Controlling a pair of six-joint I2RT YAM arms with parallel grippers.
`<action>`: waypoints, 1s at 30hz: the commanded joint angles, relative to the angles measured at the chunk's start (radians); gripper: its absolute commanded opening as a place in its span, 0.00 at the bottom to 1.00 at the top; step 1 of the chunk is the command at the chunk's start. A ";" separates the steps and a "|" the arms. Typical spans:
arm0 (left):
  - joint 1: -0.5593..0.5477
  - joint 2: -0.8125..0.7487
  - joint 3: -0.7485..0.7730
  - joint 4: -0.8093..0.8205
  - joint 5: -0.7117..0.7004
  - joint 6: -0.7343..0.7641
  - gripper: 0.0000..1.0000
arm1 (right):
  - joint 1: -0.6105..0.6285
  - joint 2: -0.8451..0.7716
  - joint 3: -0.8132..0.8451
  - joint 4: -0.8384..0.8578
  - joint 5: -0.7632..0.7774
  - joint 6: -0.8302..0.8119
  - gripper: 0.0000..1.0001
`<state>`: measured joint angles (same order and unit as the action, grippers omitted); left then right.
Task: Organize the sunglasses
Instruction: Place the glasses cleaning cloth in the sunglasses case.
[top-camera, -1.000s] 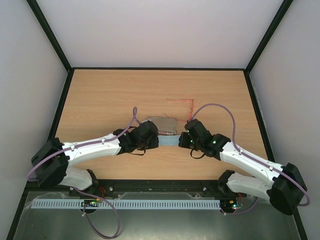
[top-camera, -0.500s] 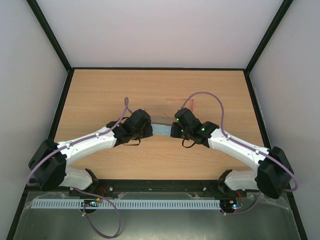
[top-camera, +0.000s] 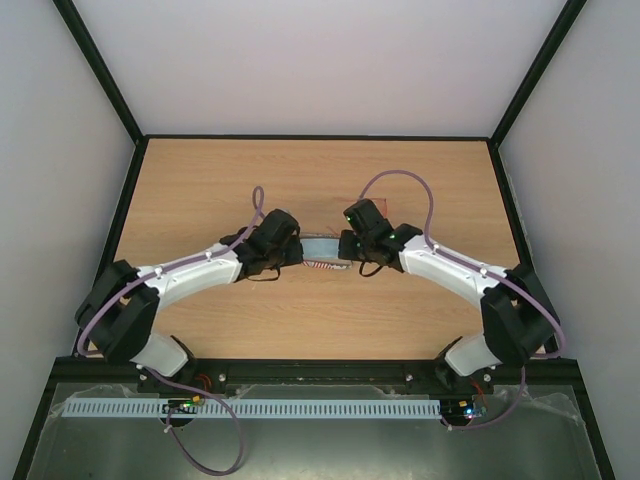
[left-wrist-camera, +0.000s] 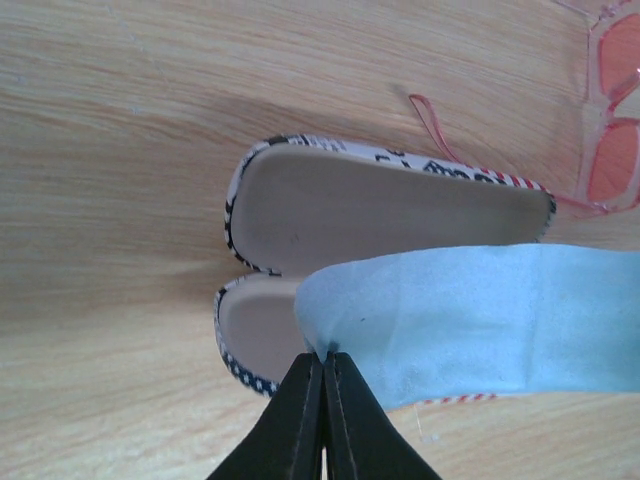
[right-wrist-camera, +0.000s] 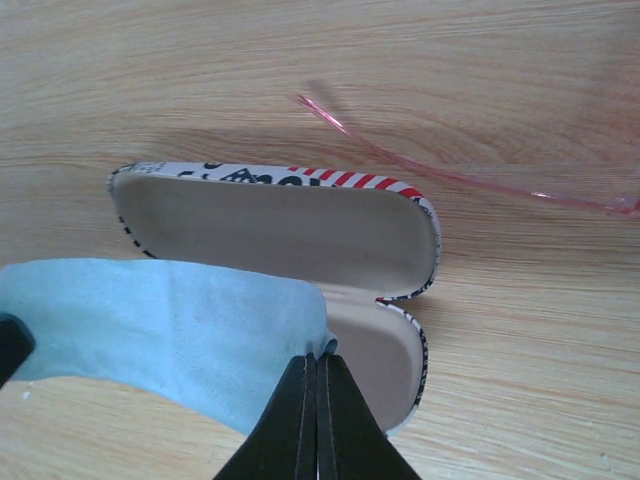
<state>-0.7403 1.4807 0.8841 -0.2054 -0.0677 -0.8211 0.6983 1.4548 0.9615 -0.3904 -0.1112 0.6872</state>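
Observation:
The sunglasses (left-wrist-camera: 610, 150), thin red frame with pinkish lenses, lie on the table just beyond the open flag-patterned case (left-wrist-camera: 380, 210). One slim arm of the sunglasses (right-wrist-camera: 450, 175) shows in the right wrist view, behind the case (right-wrist-camera: 280, 230). My left gripper (left-wrist-camera: 325, 355) is shut on one corner of the light blue cloth (left-wrist-camera: 470, 310). My right gripper (right-wrist-camera: 318, 355) is shut on the opposite corner of the cloth (right-wrist-camera: 170, 320). The cloth (top-camera: 320, 247) hangs stretched between the left gripper (top-camera: 300, 250) and the right gripper (top-camera: 343, 245), over the case. In the top view the arms mostly hide the sunglasses.
The wooden table (top-camera: 200, 190) has a black raised rim (top-camera: 125, 215) and white walls around it. A striped edge of the case (top-camera: 322, 266) peeks out below the cloth. Purple cables loop above both wrists.
Both arms have moved away from their bases, carrying the stretched cloth toward the far side until it hangs over the open case. Both grippers stayed shut on the cloth.

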 joint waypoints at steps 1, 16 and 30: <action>0.031 0.041 0.021 0.072 0.007 0.051 0.02 | -0.021 0.048 0.038 0.029 -0.014 -0.047 0.01; 0.077 0.141 0.037 0.177 0.017 0.106 0.02 | -0.052 0.154 0.064 0.074 -0.018 -0.091 0.01; 0.084 0.211 0.048 0.245 0.027 0.106 0.02 | -0.060 0.191 0.063 0.109 0.021 -0.111 0.01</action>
<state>-0.6662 1.6814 0.9024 0.0032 -0.0376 -0.7269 0.6434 1.6299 0.9962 -0.3038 -0.1299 0.5983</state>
